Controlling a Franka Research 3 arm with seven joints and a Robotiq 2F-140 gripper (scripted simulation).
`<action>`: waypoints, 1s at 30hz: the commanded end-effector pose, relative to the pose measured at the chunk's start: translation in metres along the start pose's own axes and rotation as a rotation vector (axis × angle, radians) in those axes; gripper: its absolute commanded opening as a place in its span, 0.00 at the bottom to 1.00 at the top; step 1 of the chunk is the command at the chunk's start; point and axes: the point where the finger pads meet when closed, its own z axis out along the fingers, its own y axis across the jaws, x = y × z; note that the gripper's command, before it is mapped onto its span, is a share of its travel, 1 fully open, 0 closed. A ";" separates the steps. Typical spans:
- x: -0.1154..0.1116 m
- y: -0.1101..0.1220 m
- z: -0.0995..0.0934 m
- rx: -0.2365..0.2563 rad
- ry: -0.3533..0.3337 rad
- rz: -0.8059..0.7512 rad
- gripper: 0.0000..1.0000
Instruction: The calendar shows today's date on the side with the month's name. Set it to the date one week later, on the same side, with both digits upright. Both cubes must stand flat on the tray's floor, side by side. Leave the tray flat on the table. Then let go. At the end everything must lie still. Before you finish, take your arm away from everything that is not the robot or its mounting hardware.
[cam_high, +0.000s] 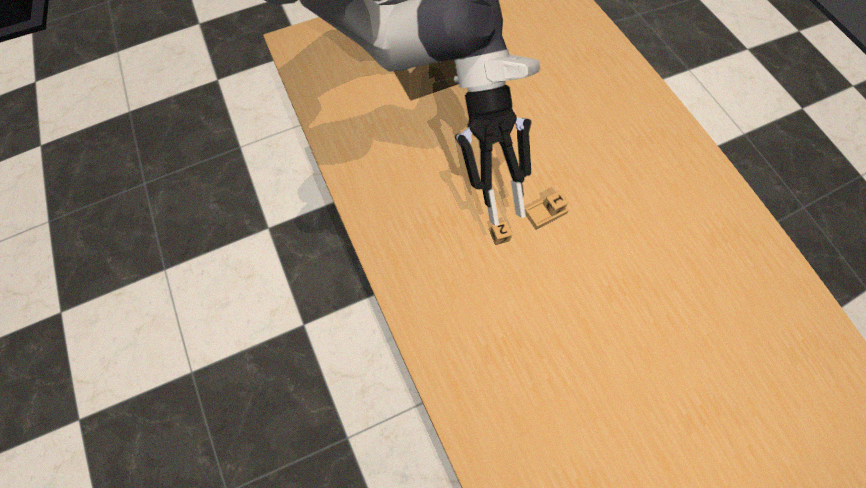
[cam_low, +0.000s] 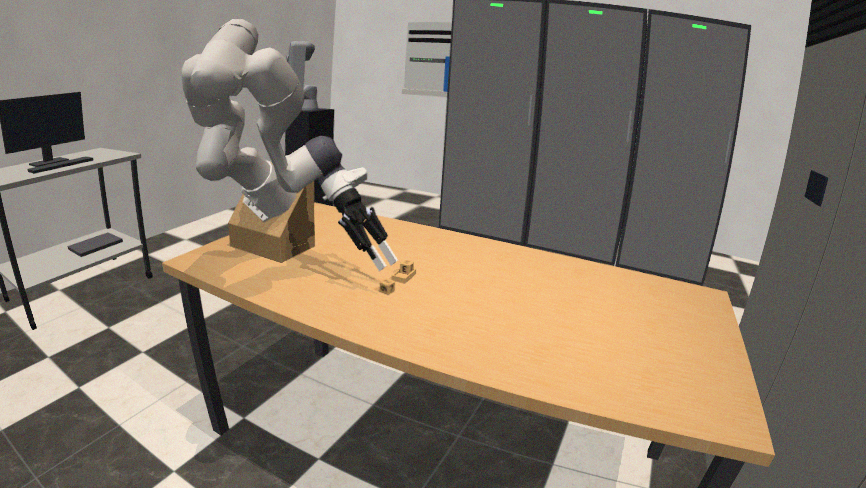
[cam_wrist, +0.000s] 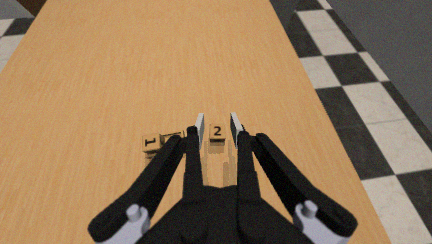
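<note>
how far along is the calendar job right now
Early. Done: nothing much; one cube showing 1 on top sits in the tray, which lies flat on the table. In hand: the pincer hangs partly open and empty, aimed at the cube showing 2, which stands on the table outside the tray. Left: grasp it, turn the right digits to the month side, seat both cubes, release.
</note>
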 end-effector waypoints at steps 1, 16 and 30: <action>-0.001 0.001 0.003 -0.003 0.004 0.016 0.29; -0.015 0.001 0.018 -0.003 0.004 0.016 0.29; -0.034 0.001 0.036 -0.003 0.004 0.016 0.29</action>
